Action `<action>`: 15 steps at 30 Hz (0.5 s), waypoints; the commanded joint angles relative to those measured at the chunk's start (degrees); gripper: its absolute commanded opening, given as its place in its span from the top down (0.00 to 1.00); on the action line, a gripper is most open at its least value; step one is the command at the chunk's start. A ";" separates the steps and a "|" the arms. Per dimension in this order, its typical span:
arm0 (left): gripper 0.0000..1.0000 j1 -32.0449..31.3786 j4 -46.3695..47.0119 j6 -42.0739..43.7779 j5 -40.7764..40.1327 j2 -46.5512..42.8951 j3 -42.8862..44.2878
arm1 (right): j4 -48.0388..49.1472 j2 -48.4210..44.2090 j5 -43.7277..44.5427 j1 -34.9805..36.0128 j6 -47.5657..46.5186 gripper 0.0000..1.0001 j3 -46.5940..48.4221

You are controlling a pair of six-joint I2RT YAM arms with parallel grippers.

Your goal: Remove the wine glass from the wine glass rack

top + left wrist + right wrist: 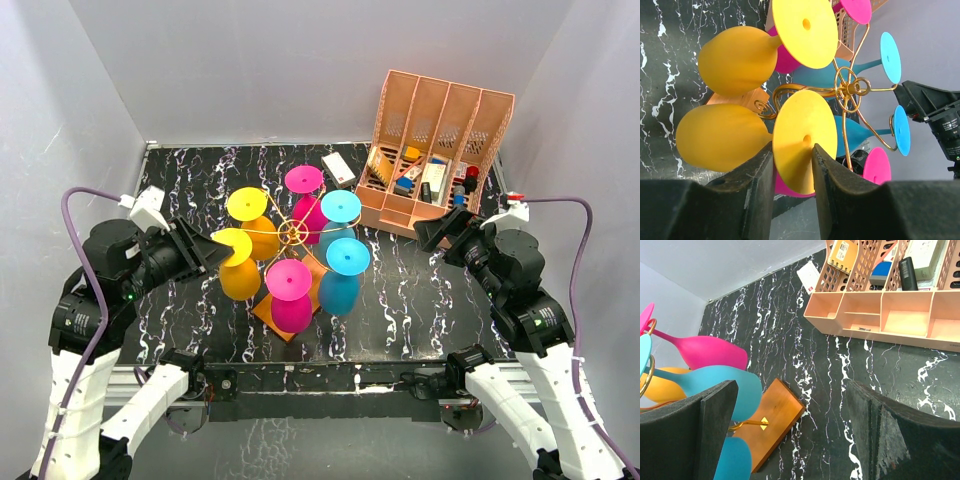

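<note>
The gold wire wine glass rack (292, 233) stands mid-table on its orange base (268, 310); its hub shows in the left wrist view (852, 90). Six plastic glasses hang from it upside down: two yellow, two pink, two blue. My left gripper (215, 247) is closing on the foot disc of the near yellow wine glass (238, 270), which still hangs on its arm; the disc (802, 135) sits between my fingers (792, 160). My right gripper (432, 232) is open and empty right of the rack, above the table (790, 425), with the base (772, 415) to its left.
A salmon-pink slotted desk organiser (435, 150) with small items stands at the back right, also in the right wrist view (880, 310). A white card (338, 167) lies behind the rack. Grey walls close in the black marbled table.
</note>
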 commanded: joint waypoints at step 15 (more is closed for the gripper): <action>0.84 0.35 -5.84 2.14 -2.80 1.75 4.20 | 3.33 -0.84 1.75 0.22 0.72 0.02 0.08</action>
